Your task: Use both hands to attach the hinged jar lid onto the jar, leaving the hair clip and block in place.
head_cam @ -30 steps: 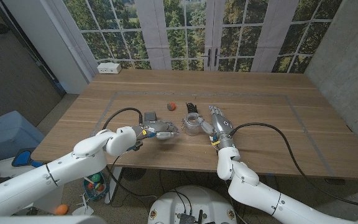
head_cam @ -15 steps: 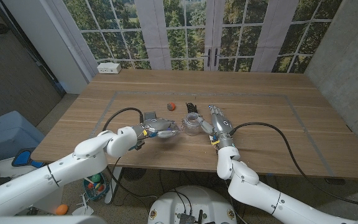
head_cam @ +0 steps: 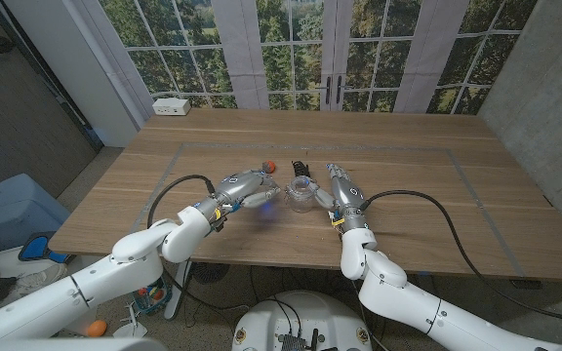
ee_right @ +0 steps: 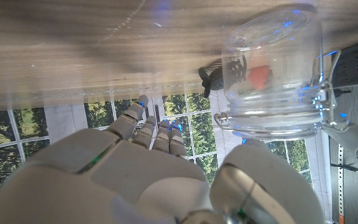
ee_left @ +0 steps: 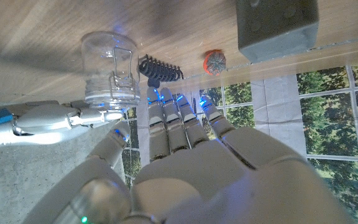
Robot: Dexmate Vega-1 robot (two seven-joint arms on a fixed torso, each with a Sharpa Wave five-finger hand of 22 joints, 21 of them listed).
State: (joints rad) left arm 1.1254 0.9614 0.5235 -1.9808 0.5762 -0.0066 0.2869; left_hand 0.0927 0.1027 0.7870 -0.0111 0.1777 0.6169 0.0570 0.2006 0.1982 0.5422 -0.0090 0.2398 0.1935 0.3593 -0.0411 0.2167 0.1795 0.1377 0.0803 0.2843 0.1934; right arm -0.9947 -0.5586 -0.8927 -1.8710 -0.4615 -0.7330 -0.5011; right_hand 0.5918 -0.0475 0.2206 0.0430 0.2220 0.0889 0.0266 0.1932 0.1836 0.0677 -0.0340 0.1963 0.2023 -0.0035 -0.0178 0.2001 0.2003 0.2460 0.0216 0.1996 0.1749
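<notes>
Clear glass marks the jar (head_cam: 302, 195), which I see in the head view standing near the middle of the wooden bench (head_cam: 408, 214), between my two hands. My left hand (head_cam: 250, 185) hangs just left of it, its fingers part open toward the jar and holding nothing. My right hand (head_cam: 344, 193) stands just right of the jar with fingers stretched toward the far side, gripping nothing that I can see. Behind the jar lies the black clip (head_cam: 301, 168), with a small red-orange thing (head_cam: 271, 165) beside it. From the left wrist, my left fingers (ee_left: 173, 121) reach out partly curled, with nothing in them, short of the jar (ee_left: 109, 70), whose wire bail shows on its side; the right hand (ee_left: 42, 123) comes to the jar's mouth. The clip (ee_left: 160, 68), the orange thing (ee_left: 215, 61) and a grey block (ee_left: 277, 26) lie beyond on the bench. From the right wrist, the jar (ee_right: 272, 74) stands close beside my extended right fingers (ee_right: 151, 134), apart from them as far as I can tell.
</notes>
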